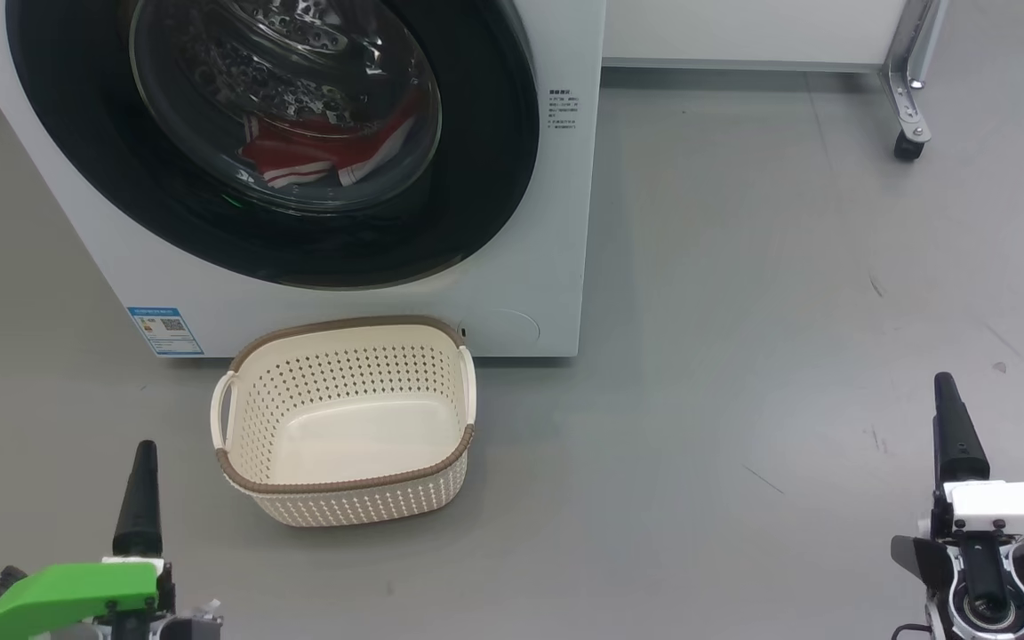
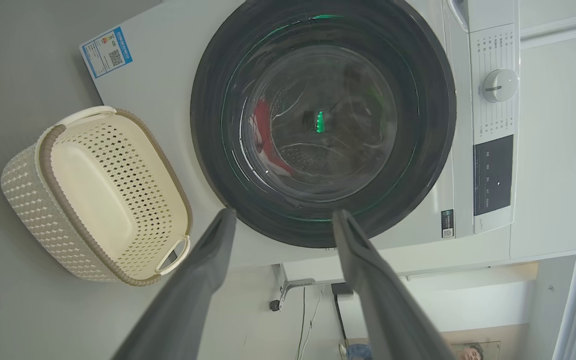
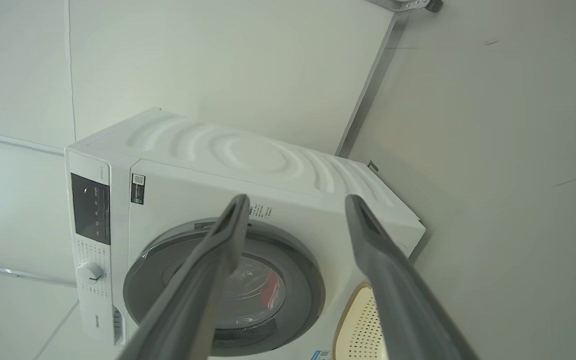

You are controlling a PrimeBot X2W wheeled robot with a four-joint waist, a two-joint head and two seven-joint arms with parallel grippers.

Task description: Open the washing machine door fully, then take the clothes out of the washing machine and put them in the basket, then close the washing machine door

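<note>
Faces the washer (image 1: 548, 222) with its door (image 1: 274, 124) shut flush and red-and-white clothes (image 1: 325, 153) heaped low behind the glass. Holds the left gripper (image 2: 284, 215) wide open and empty, aimed at the door but well short of it. Holds the right gripper (image 3: 297, 197) equally spread and empty, off to the side and well apart from the washer. Finds the basket (image 1: 348, 322) empty on the floor (image 1: 743, 373), just in front of the washer's base and below the door; cannot tell whether touching.

Judging by this, not yet started on step one, opening the door. Cannot make out a handle or latch recess on the glossy black rim, nor tell which side opens.

Likely trouble:
- Sliding off the slick rim when hooking it with a smooth finger.
- Pulling on the hinge side and straining the arm to no effect.
- Pressing on the bulging glass instead of the rim.
- Knocking the basket aside with an arm while reaching low, given its spot so close under the door, then dropping clothes on the floor later.
- Stopping short of full opening and snagging fabric on the door edge during the pull-out.
</note>
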